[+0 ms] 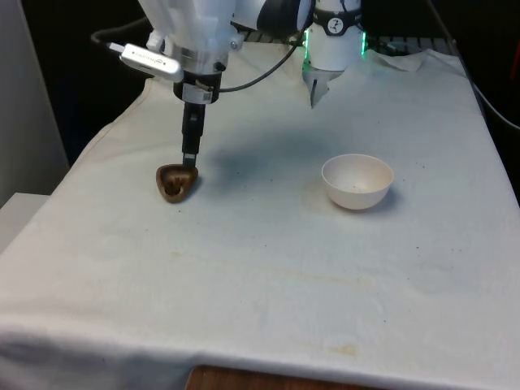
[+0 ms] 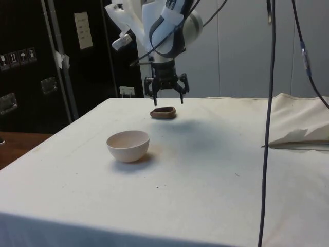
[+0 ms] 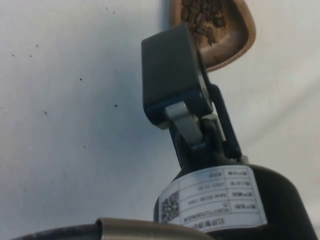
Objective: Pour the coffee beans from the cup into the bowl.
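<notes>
Bench (image 1: 268,292) under a white cloth, lightly speckled and stained, spans most of the front frame.

White arm (image 1: 203,28) comes down from the upper left of the front frame; in the side frame it hangs from top centre.

Bowl (image 1: 357,181), pale cream and round, sits right of centre in the front frame and left of centre in the side frame (image 2: 128,145). It stands upright, well apart from the cup.

Cup (image 1: 176,181), small, brown and shallow, rests on the cloth at centre-left of the front frame; in the side frame (image 2: 163,112) it lies just above centre, beyond the bowl. Wrist camera shows coffee beans (image 3: 204,15) inside it, dark, heaped toward one side.

Pincer (image 1: 189,162), black, points straight down directly over the cup. Side frame (image 2: 167,100) shows the two fingers spread apart, one tip at each side of the cup; both hang clear above the rim. Nothing is gripped; the cup sits on the cloth.
</notes>
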